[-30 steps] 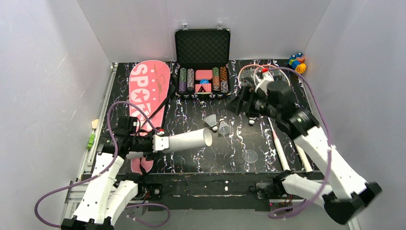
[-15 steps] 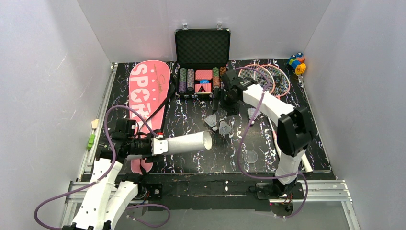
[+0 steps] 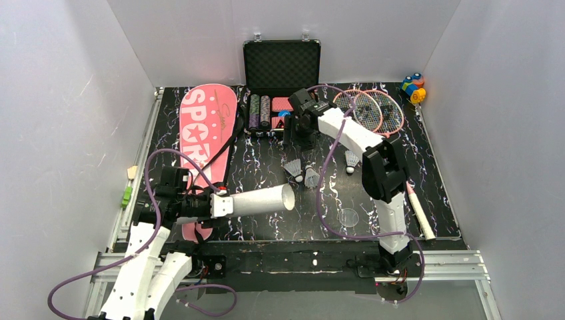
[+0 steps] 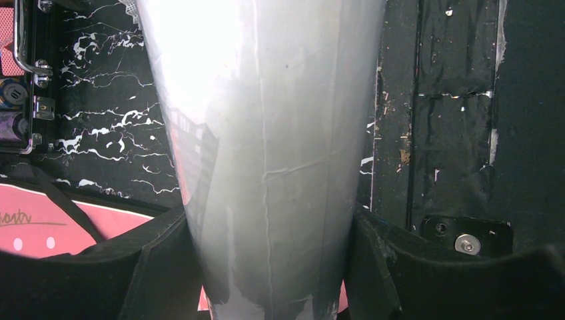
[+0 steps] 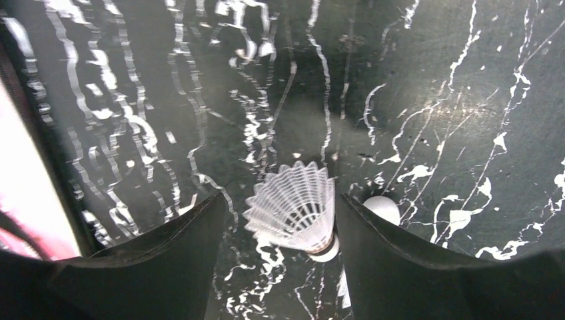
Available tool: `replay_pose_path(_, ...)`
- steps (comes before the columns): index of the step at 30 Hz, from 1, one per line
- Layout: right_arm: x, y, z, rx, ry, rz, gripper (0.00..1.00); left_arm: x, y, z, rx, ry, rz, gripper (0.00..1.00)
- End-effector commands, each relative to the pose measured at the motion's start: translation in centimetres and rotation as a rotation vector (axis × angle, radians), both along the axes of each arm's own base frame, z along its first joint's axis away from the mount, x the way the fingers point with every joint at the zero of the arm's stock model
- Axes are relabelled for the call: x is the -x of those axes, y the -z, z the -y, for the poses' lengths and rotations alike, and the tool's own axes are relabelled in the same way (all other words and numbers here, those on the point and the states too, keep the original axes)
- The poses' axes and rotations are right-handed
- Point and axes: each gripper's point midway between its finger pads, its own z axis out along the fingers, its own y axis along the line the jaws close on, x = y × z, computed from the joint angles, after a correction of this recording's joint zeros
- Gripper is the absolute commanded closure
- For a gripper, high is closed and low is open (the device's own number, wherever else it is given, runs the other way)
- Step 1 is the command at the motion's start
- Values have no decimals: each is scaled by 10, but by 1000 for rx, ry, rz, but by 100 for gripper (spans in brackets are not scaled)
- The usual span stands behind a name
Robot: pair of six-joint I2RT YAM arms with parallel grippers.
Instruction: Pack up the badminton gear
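My left gripper [image 3: 214,204] [image 4: 273,260] is shut on the closed end of the long white tube [image 3: 256,199] [image 4: 266,133], held level above the table with its open mouth pointing right. Three white shuttlecocks lie mid-table: one [image 3: 292,168], one [image 3: 312,177] and one [image 3: 351,161]. My right gripper [image 3: 298,137] [image 5: 280,203] hovers open above them; one shuttlecock [image 5: 293,212] shows between its fingers, untouched, on the table. Two pink rackets [image 3: 370,110] lie at the back right. The pink "SPORT" cover [image 3: 206,130] lies at the left.
An open black case of poker chips [image 3: 281,67] stands at the back centre, just behind my right gripper. A small multicoloured toy [image 3: 413,87] sits in the back right corner. A clear round lid [image 3: 348,217] lies near the front edge. White walls enclose the table.
My right arm has swung left from over the rackets to in front of the poker case, above the shuttlecocks. The left arm and tube have barely moved.
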Motion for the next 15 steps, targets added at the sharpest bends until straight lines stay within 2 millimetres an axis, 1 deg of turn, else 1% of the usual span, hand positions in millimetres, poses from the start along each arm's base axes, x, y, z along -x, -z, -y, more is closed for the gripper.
replay_pose_path(1, 1, 10, 12, 82, 23, -18, 32, 2, -7, 6, 40, 24, 20, 54)
replay_pose_path(4, 3, 16, 17, 103, 24, -25, 33, 3, -6, 6, 41, 28, 20, 54)
replay_pose_path(6, 5, 19, 18, 105, 23, -28, 36, 2, -6, 6, 40, 26, 21, 54)
replay_pose_path(11, 11, 25, 20, 110, 14, -41, 50, 1, -7, 5, 34, 25, 29, 54)
replay_pose_path(15, 17, 32, 23, 122, 9, -54, 52, 1, -7, 5, 31, 29, 33, 54)
